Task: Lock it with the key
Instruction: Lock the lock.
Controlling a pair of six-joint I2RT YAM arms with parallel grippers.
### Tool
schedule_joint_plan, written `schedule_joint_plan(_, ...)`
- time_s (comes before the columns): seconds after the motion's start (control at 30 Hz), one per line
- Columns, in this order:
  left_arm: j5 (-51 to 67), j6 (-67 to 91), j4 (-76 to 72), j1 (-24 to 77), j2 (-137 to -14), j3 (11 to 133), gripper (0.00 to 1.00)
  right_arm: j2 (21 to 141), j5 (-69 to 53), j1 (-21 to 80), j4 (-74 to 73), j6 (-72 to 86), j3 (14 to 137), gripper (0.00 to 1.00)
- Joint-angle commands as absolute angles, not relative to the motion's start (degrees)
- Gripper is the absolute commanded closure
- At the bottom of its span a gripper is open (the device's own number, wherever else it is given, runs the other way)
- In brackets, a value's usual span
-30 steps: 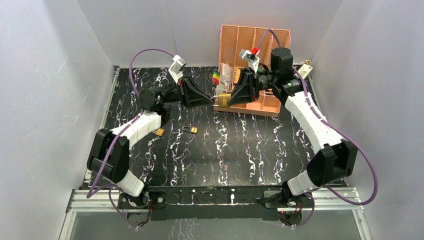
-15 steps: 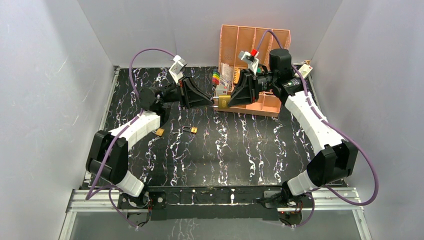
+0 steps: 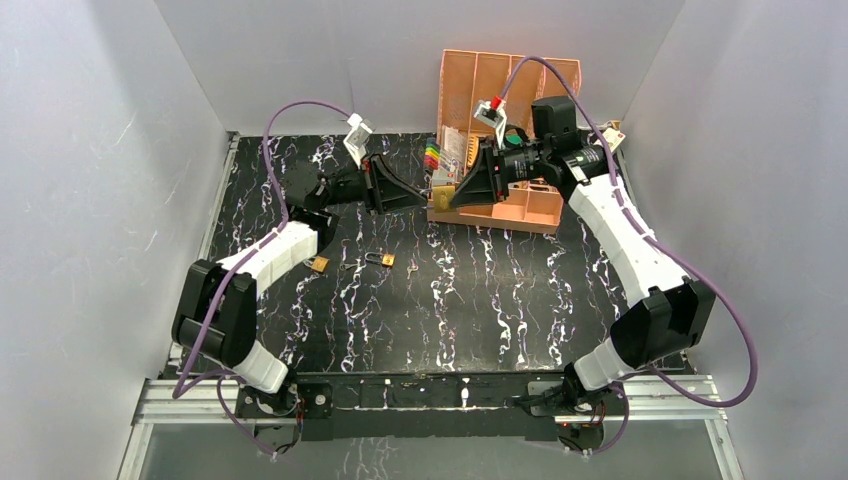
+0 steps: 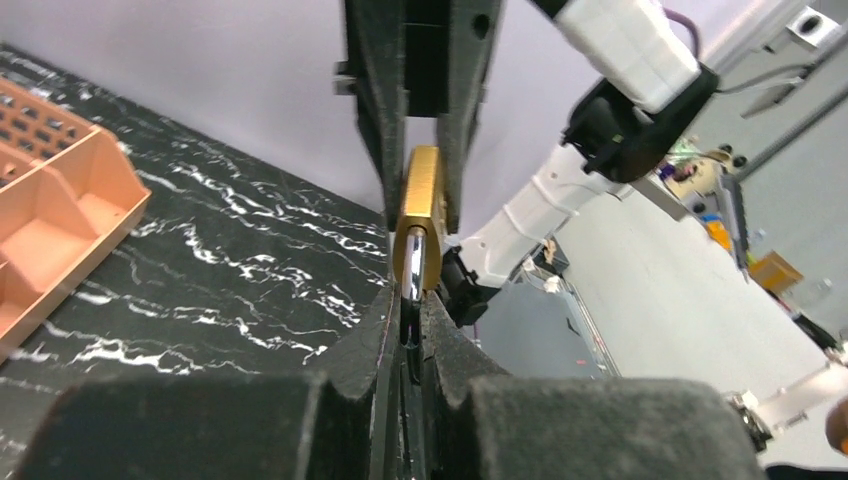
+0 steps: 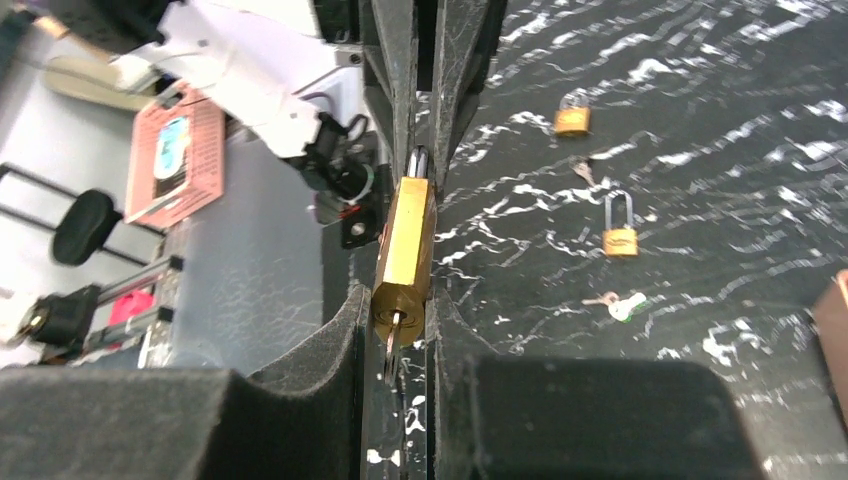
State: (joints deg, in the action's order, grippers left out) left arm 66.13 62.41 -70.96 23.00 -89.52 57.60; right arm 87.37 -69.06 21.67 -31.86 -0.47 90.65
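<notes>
A brass padlock (image 3: 441, 199) hangs in the air between my two grippers, in front of the orange tray. My left gripper (image 3: 424, 201) is shut on its silver shackle (image 4: 412, 282); the brass body (image 4: 420, 205) rises beyond my fingertips in the left wrist view. My right gripper (image 3: 452, 197) is shut on the padlock's body (image 5: 405, 240) from the opposite side. A key (image 5: 391, 352) sticks out of the keyhole at the body's near end, between my right fingers. My left gripper (image 4: 405, 300) and right gripper (image 5: 400, 300) face each other tip to tip.
An orange compartment tray (image 3: 540, 222) with coloured items (image 3: 432, 155) stands at the back right. On the black marbled table lie a small padlock (image 3: 319, 264), another padlock with a raised shackle (image 3: 383, 259) and a loose key (image 3: 412, 266).
Both grippers, with the padlock between them, have shifted slightly toward the back. The right wrist has moved down and left, and the left arm has stretched out further.
</notes>
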Motion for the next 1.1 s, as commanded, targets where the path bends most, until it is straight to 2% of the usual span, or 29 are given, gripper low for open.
schedule_joint_plan(0.0,58.3,47.4,-52.2,30.1,-87.8,59.3,1.0,85.8,-58.2,31.6,-24.9,-0.8,93.8,1.0)
schedule_joint_plan(0.23,55.7,42.9,-45.6,30.1,-86.0,60.7,1.0,83.4,-54.4,31.6,-16.9,4.2,89.1,1.0)
schedule_joint_plan(0.57,54.0,42.9,-44.5,30.1,-84.1,61.4,1.0,83.9,-53.0,31.6,-16.3,4.4,87.8,1.0)
schedule_joint_plan(1.07,48.3,45.0,-43.1,31.6,-82.8,62.9,1.0,85.7,-42.2,35.7,-16.3,4.0,86.8,1.0)
